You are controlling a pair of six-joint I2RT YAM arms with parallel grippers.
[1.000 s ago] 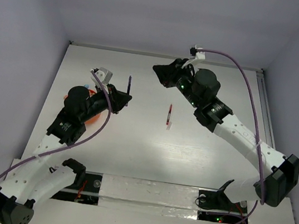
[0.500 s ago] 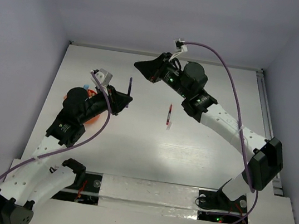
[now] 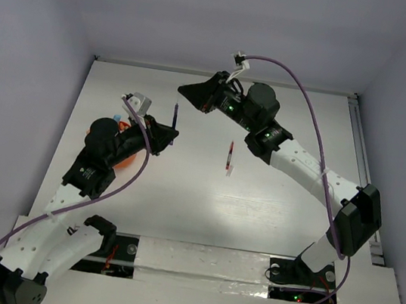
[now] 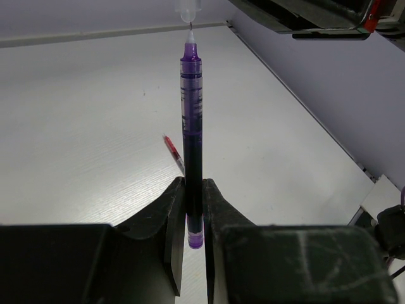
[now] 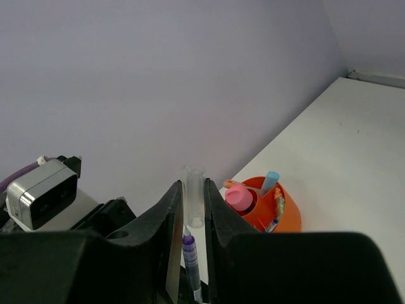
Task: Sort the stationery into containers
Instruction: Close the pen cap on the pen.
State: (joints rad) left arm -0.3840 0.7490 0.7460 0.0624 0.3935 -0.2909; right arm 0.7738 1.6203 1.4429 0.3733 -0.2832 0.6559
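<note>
Broadly, the white table (image 3: 180,202) has both arms meeting over its far left part. The left gripper (image 3: 164,135) is clamped on the rear of a purple pen (image 4: 192,126). The pen's long axis stands upright in those jaws, nib up.

The right gripper (image 3: 187,91) reaches across from the right and pinches a clear cap (image 5: 193,190) between closed fingers. The cap sits right at the nib, on the pen's own line, though whether they touch I cannot tell. The next move looks like pressing the cap along that axis.

The right wrist view alone shows the orange-red pot (image 5: 269,212), which holds a pink-capped tube (image 5: 238,196) and a pale blue cap (image 5: 272,178). From above, the left arm mostly hides it.

A red pen (image 3: 229,157) lies on the table, well apart to the right.
</note>
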